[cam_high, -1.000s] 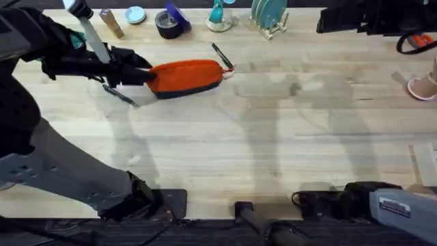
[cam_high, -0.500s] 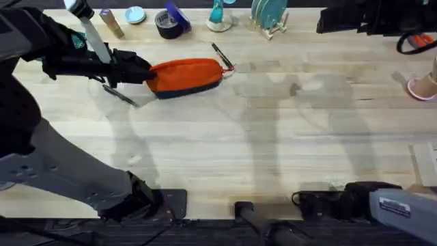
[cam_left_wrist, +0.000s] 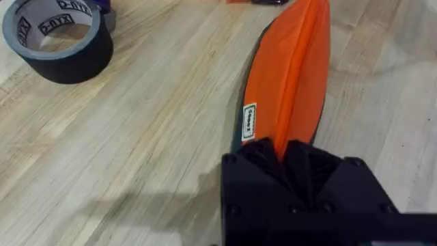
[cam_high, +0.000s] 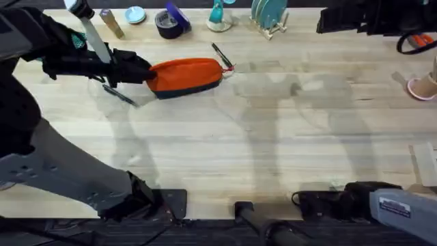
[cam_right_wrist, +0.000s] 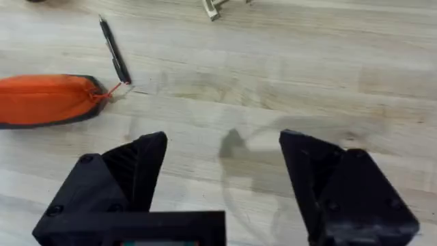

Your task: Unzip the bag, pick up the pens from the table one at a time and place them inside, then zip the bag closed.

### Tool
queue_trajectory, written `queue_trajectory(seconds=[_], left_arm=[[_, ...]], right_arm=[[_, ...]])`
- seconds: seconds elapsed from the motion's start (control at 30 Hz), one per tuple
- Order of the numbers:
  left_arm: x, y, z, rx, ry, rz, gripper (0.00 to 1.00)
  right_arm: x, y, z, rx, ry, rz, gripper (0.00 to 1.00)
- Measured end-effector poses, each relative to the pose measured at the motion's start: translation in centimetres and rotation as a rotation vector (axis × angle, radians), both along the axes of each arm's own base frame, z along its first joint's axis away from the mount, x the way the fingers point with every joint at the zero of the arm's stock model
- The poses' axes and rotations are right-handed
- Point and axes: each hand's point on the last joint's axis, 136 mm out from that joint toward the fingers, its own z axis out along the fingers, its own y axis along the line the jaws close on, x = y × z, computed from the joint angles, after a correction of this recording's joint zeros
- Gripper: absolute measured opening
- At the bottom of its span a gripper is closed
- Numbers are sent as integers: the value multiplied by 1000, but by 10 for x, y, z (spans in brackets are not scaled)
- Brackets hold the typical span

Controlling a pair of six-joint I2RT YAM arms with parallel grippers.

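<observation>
At the far left of the overhead view the left end effector [cam_high: 145, 72] reaches across the table [cam_high: 225, 150] and is clamped on the left end of the bag [cam_high: 186, 76]; the left wrist view shows its black fingers [cam_left_wrist: 263, 158] pressed together on the orange fabric ridge at the bag's [cam_left_wrist: 287, 82] near end, just past a small white label. One pen [cam_high: 119, 95] lies on the wood just in front of that end effector, slanted, near the bag's left end. The orange pencil pouch lies lengthwise on the far left part of the table, its dark base edge toward the front and its zipper end with a small red pull toward the right. Behind it a roll of black tape [cam_high: 166, 23] sits near the table's far edge. The second pen [cam_high: 221, 55] lies slanted just beyond the bag's right end, also seen in the right wrist view [cam_right_wrist: 113, 49]. At the right, the right end effector [cam_right_wrist: 222, 174] hangs over bare wood with its two fingers spread wide apart, well apart from the bag [cam_right_wrist: 48, 99].
</observation>
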Motion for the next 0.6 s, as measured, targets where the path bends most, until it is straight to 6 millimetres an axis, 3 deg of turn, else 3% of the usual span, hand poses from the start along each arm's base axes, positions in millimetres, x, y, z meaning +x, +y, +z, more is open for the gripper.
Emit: queue_trajectory(seconds=[0.17, 0.37, 0.6], left_arm=[[0, 0, -1, 3, 2, 0, 44], [0, 0, -1, 5, 3, -1, 43], [0, 0, -1, 6, 3, -1, 43]], right_arm=[[-1, 6, 1, -23, -16, 85, 997], [-3, 31, 5, -25, -72, 316, 997], [1, 59, -5, 53, -88, 513, 997]])
